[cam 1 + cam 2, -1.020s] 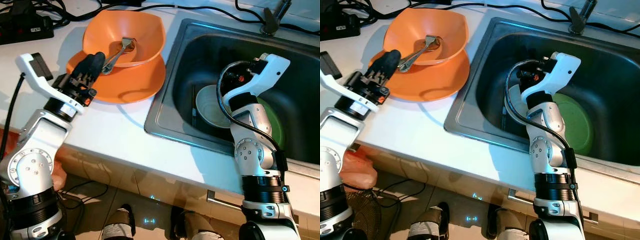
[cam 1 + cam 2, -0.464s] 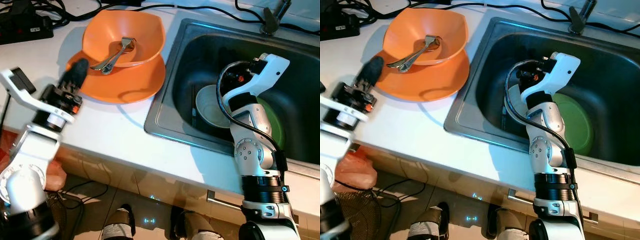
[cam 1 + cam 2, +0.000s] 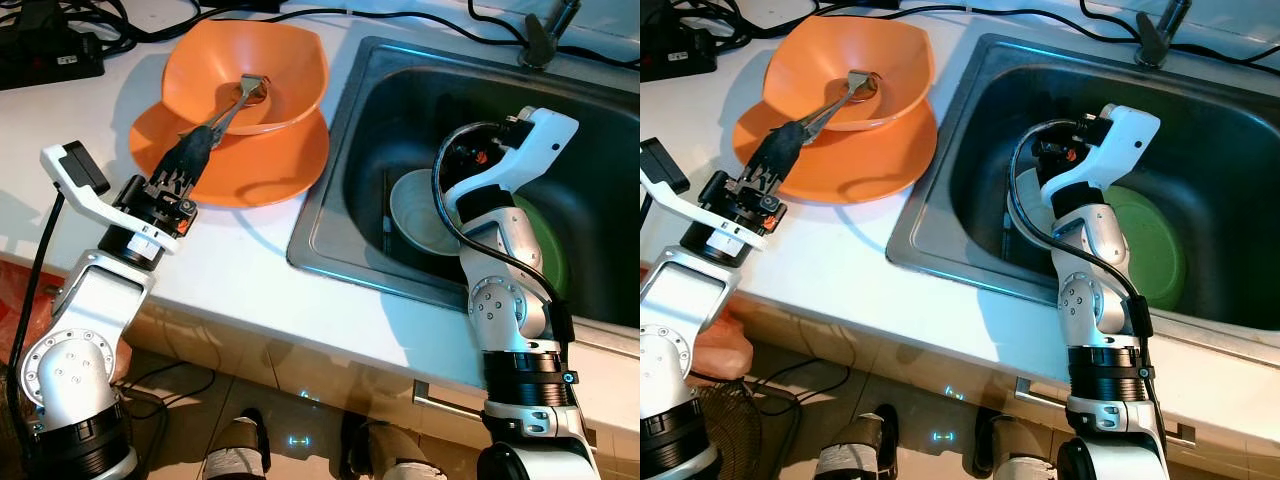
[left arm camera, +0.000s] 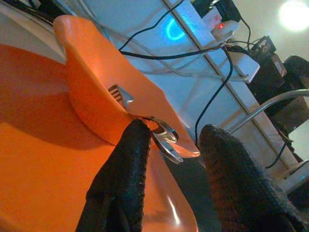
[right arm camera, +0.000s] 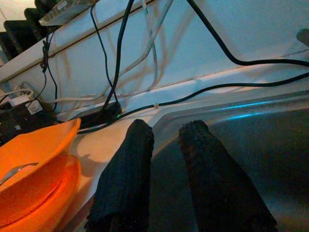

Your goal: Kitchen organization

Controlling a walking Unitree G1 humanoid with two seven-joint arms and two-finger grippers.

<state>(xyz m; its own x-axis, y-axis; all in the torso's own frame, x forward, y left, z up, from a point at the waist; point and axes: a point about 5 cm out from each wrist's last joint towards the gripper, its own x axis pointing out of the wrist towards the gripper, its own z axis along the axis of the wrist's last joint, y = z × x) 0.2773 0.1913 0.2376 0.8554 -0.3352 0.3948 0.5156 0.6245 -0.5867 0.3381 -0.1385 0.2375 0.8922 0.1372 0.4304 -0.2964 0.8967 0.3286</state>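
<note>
An orange bowl (image 3: 285,60) sits on an orange plate (image 3: 270,165) on the white counter, left of the sink. A metal fork and spoon (image 3: 232,105) lie in the bowl with their handles sticking out over its near rim. My left gripper (image 4: 171,133) is open at those handles, which lie between its fingers (image 3: 190,155) and close to one of them. Over the sink, my right gripper (image 5: 166,130) is level, open and holds nothing, above a white bowl (image 3: 412,212) and a green plate (image 3: 552,258).
The steel sink (image 3: 325,245) takes up the right half of the counter, with a faucet (image 3: 542,30) at its back. Black cables (image 3: 300,12) and a power strip (image 3: 50,55) run along the back of the counter. The counter's front edge drops to the floor.
My left gripper drew back from the bowl half a second ago and has come forward again to the utensil handles. The right arm has stayed still above the sink.
</note>
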